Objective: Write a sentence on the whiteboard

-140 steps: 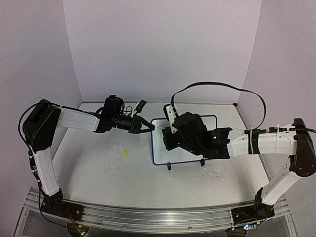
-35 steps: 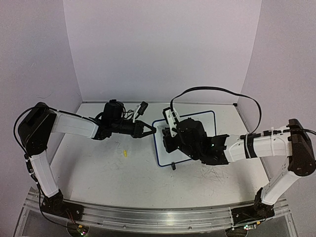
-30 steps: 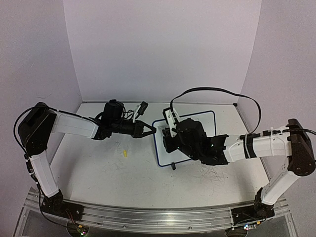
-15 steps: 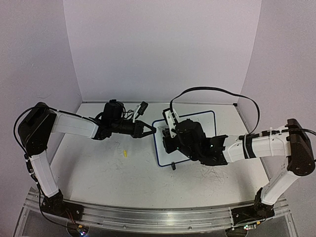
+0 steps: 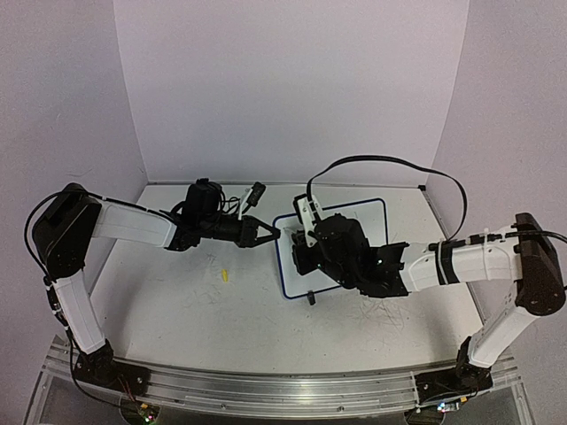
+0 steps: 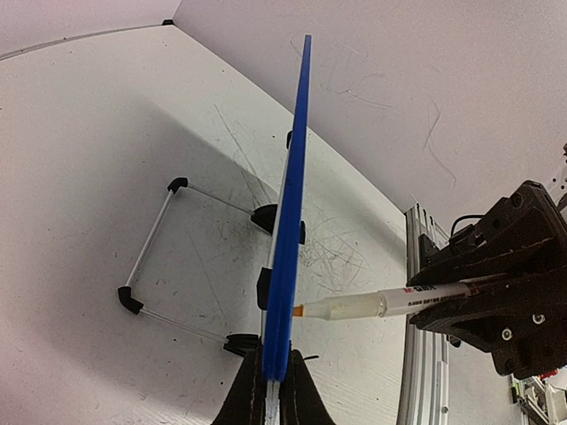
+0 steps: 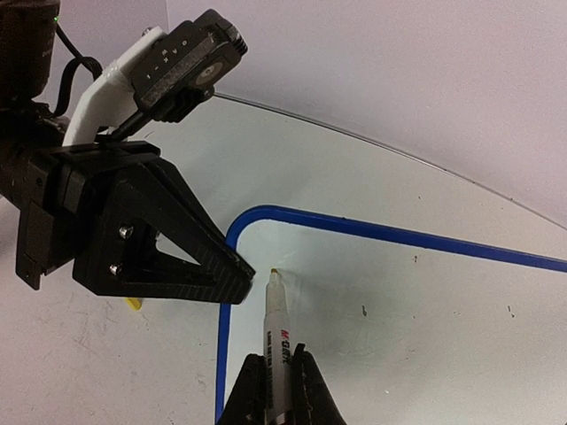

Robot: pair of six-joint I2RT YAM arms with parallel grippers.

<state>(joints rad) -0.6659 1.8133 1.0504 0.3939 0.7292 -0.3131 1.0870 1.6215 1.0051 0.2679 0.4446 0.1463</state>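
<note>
My left hand [image 5: 269, 232] is clenched on the left rim of the whiteboard [image 7: 416, 310], steadying it on the tabletop [image 5: 177, 310]. My right hand [image 7: 275, 397] is clenched around the marker [image 7: 276, 332], grasping its barrel. The marker's long axis points away from my right hand, and the tip sits just inside the board's rounded corner, beside my left fingertips. In the left wrist view the tip meets the board face roughly square-on. The writing surface extends from the tip away from my left hand, so the stroke should run that way. No sentence is legible yet. The barrel has red print, too small to read.
</note>
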